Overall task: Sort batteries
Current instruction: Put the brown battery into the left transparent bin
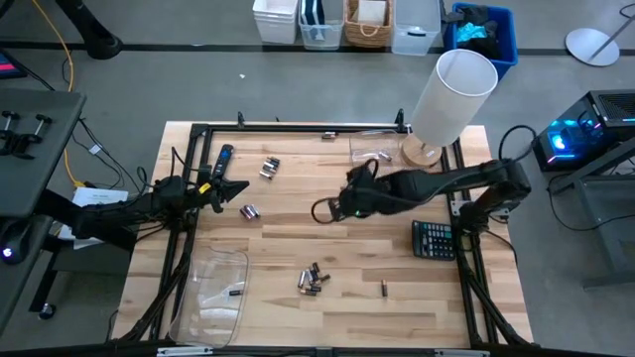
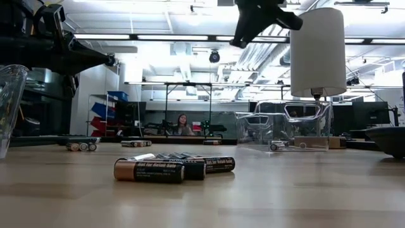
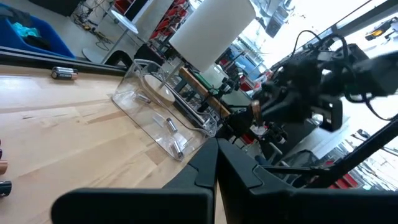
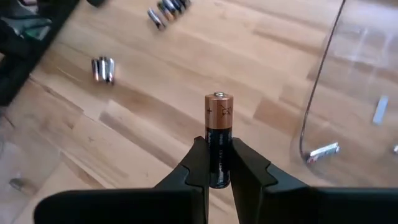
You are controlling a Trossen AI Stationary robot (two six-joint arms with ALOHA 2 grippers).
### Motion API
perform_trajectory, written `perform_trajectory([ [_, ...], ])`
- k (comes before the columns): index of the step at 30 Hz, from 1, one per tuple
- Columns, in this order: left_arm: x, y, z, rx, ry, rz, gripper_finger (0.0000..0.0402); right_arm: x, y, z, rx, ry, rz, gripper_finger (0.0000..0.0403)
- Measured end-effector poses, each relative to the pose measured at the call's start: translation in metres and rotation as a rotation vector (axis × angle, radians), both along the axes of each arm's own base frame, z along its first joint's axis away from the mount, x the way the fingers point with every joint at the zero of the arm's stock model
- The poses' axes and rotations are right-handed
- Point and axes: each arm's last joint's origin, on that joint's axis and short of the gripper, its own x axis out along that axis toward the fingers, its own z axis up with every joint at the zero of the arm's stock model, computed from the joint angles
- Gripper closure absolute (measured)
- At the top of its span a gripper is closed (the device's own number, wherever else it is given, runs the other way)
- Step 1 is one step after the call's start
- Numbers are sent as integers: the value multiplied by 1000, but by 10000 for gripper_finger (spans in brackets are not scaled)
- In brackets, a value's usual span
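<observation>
Small batteries lie on the wooden table in loose groups point(image 1: 269, 167), point(image 1: 249, 211), point(image 1: 313, 281), plus a single one point(image 1: 383, 289); the low view shows dark copper-ended ones point(image 2: 168, 168) up close. My right gripper point(image 4: 217, 146) hangs above the table's middle point(image 1: 339, 206), shut on a dark battery with a copper end. My left gripper point(image 3: 216, 155) is shut and empty near the left side point(image 1: 238, 186). A clear tray point(image 1: 380, 147) at the far edge holds silvery batteries point(image 3: 173, 127). Another clear tray point(image 1: 213, 293) at the near left holds one battery. My right gripper pinches the battery by its dark body point(image 4: 217, 163) between the two fingers, one finger point(image 4: 198, 160) on each side. The battery lies along the fingers, and its copper end point(image 4: 218, 109) sticks out past their tips. It is lifted clear of the table.
A white cylindrical lamp point(image 1: 451, 94) on a wooden base stands at the far right, beside the far tray. A dark calculator point(image 1: 433, 239) lies on the right, and a slim black-and-blue remote point(image 1: 222, 159) on the far left. Bare wood shows across the table's middle.
</observation>
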Motion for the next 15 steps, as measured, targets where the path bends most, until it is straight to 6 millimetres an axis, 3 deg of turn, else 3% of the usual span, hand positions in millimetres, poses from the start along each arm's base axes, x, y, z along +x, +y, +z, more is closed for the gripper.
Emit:
perform_trajectory([
  [5,0,0,0,0,0,0,401,16,-4,2,8,-94,80,372],
  [11,0,0,0,0,0,0,401,79,25,-13,109,-441,345,372],
  [15,0,0,0,0,0,0,401,118,49,-39,174,-668,483,372],
])
